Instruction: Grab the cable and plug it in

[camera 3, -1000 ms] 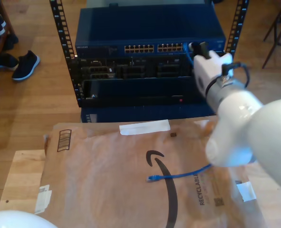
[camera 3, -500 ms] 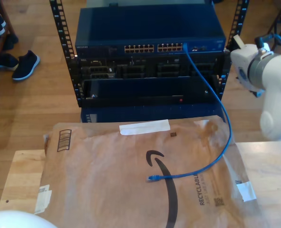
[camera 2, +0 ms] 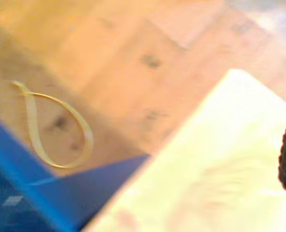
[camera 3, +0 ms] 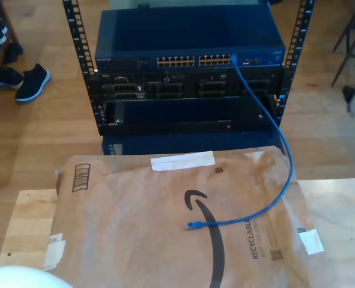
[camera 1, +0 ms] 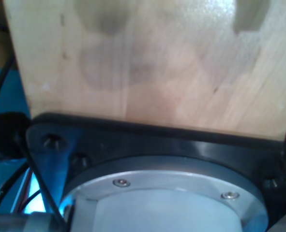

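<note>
Logged the cable (camera 3: 287,180) with one end seated at the exterior view's right end of the port row (camera 3: 176,61) on the blue switch (camera 3: 123,36), in the rack (camera 3: 75,36). Traced it hanging down past the rack front, then over the far edge of the brown paper mailer (camera 3: 135,240) covering the wooden table (camera 3: 27,222). Marked the free plug (camera 3: 191,225) lying flat near the mailer's middle, touching the printed black curve, well apart from the switch.

Could not tell finger state for my first gripper or my second gripper; no fingertips to read in either wrist view. Saw blurred wood floor and a yellowish strap loop (camera 2: 87,140) in the second wrist view, pale wood and a black flange (camera 1: 147,140) in the first.

Judged the step in hand as backing the arm away from the switch after seating the cable end. If the free plug is to be picked up later:
- Come down from above, pinch the plug body, not the thin cord behind it.
- Keep the latch tab clear of the pads.
- Expect the paper to crinkle or slide; press lightly.
- Lift with slack left in the loop so as not to tug the seated end.
- Line up square to an open port before pushing.
</note>
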